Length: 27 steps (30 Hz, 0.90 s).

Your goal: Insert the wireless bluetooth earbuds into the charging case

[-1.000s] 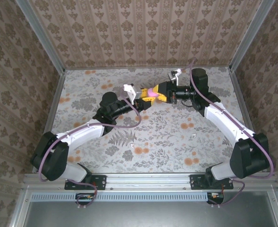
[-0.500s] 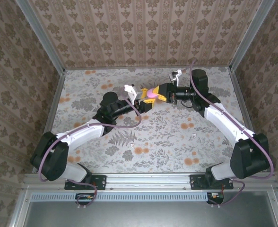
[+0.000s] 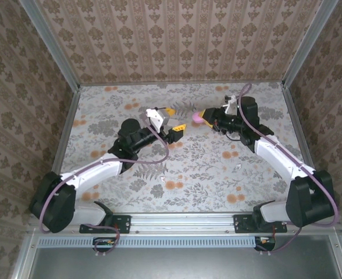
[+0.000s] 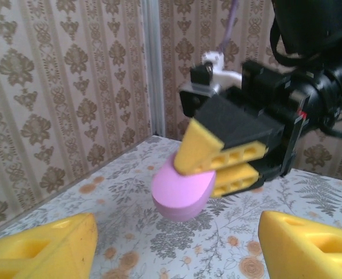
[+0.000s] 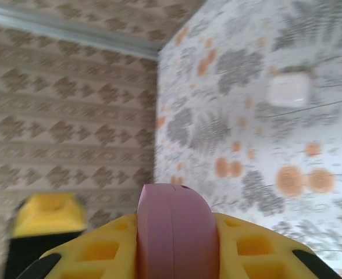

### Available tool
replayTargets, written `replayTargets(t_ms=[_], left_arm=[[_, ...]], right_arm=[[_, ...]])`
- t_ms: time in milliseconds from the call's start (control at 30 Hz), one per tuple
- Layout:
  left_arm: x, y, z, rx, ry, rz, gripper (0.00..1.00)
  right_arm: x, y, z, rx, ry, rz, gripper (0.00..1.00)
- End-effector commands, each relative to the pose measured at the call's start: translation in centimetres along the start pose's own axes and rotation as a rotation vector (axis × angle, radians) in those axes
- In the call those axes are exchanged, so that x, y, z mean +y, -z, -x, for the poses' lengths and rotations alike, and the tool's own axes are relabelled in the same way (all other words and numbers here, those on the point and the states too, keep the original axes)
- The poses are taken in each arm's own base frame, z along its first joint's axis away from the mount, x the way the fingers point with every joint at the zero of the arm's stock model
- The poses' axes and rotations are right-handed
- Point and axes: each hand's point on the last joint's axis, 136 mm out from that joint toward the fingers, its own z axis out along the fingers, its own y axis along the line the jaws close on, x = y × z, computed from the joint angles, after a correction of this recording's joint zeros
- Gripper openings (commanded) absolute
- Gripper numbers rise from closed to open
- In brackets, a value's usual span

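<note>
- With the right gripper (image 3: 201,118), clamps the pink charging case (image 4: 180,195) edge-on between yellow fingers, above the table (image 3: 217,186).
- With the left gripper (image 4: 177,226), faces it from near, fingers spread wide and empty.
- Looks light, rigid, glossy, so likely slippery; best pinched across the broad faces, clear of the lid seam.
- Cannot tell whether the white speck (image 3: 239,167) on the table is an earbud.

A floral-printed tabletop (image 3: 206,168) sits enclosed by damask-patterned walls (image 3: 177,40) and metal corner posts (image 3: 50,43).
</note>
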Motion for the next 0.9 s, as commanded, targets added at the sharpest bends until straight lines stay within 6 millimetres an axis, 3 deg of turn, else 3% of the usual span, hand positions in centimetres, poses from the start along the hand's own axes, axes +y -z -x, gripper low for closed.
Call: replayTargets(t_ms=[0, 167, 267, 667, 867], left_arm=[[1.2, 1.2, 0.6, -0.001, -0.032, 0.1, 0.74], [3.2, 2.7, 0.8, 0.019, 0.0, 0.231, 0.76], [3.7, 3.4, 0.9, 0.028, 0.014, 0.263, 0.79], [5.6, 4.8, -0.1, 0.124, 0.1, 0.352, 0.99], [7.2, 5.3, -0.6, 0.15, 0.155, 0.439, 1.0]], right_arm=[[-6.7, -1.2, 0.7, -0.053, -0.054, -0.184, 0.26], [-12.5, -3.0, 0.4, -0.011, -0.097, -0.301, 0.26], [-14.8, -3.9, 0.4, 0.016, -0.119, -0.325, 0.25], [-19.2, -5.5, 0.9, 0.087, -0.104, -0.407, 0.26], [-20.2, -5.8, 0.6, 0.127, -0.09, -0.426, 0.27]])
